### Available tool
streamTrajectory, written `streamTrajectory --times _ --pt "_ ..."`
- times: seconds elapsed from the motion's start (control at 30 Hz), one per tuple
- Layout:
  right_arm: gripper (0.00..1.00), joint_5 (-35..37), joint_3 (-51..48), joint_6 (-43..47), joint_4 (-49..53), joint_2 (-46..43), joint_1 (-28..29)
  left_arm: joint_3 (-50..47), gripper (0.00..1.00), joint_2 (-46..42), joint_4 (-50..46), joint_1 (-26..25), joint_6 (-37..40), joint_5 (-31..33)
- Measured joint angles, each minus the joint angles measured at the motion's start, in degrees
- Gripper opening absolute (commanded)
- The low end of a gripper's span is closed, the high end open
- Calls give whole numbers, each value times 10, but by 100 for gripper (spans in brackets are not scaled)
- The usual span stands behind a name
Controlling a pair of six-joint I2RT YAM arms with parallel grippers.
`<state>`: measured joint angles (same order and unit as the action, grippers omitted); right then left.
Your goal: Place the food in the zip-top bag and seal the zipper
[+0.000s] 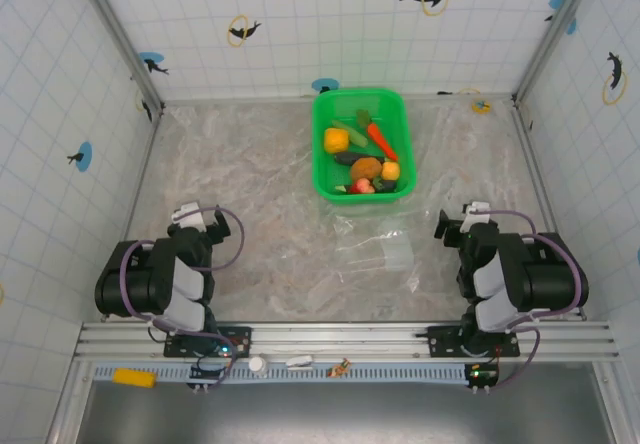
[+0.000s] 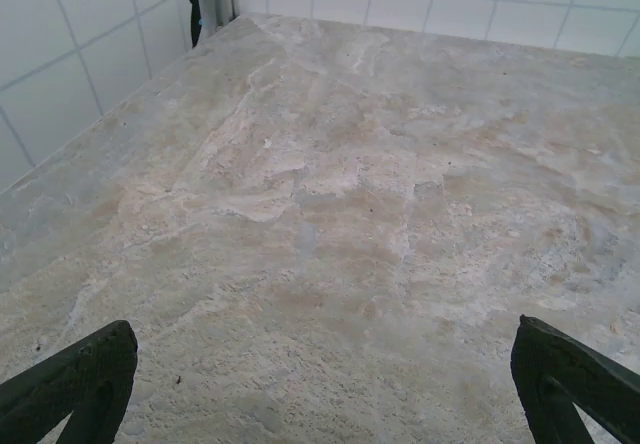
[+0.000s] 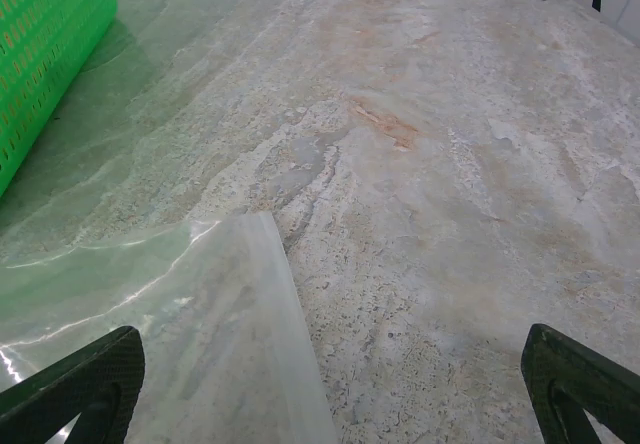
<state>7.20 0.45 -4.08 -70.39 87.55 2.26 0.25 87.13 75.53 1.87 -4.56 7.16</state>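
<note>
The food (image 1: 362, 154) lies in a green mesh basket (image 1: 325, 114) at the back middle of the table: an orange carrot (image 1: 381, 142), yellow and orange round pieces, brown, dark purple, green and red bits. The zip-top bag (image 1: 378, 249) lies flat and empty on the marble in front of the basket. My left gripper (image 1: 205, 221) stands open over bare table, left of the bag. My right gripper (image 1: 455, 227) is open too, just right of the bag. In the right wrist view the bag (image 3: 200, 344) lies by the left fingertip (image 3: 85, 384), with a pale band along its edge. I cannot make out the zipper's slider.
The basket's wall (image 3: 45, 54) stands at the left of the right wrist view. A small yellow object (image 1: 481, 106) sits by the back wall on the right. Tiled walls close in the table on three sides. Small loose items (image 1: 133, 376) lie on the front rail.
</note>
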Motion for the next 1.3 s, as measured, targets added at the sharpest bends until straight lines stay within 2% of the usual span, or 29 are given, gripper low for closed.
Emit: streamTrajectory --times 0.73,1.0,1.13,1.17,1.3 --pt "100 0 0 0 0 0 0 0 98 0 -2 0 0 -2" --pt "100 -2 0 0 0 0 0 0 98 0 -27 0 2 -25" --pt "100 -6 0 1 5 -7 -2 11 98 -34 -84 0 18 -71" --pt "100 -4 2 1 23 -22 0 22 98 -52 -112 0 21 -80" --pt "100 19 84 -47 220 -140 7 118 98 -120 -240 -19 23 -97"
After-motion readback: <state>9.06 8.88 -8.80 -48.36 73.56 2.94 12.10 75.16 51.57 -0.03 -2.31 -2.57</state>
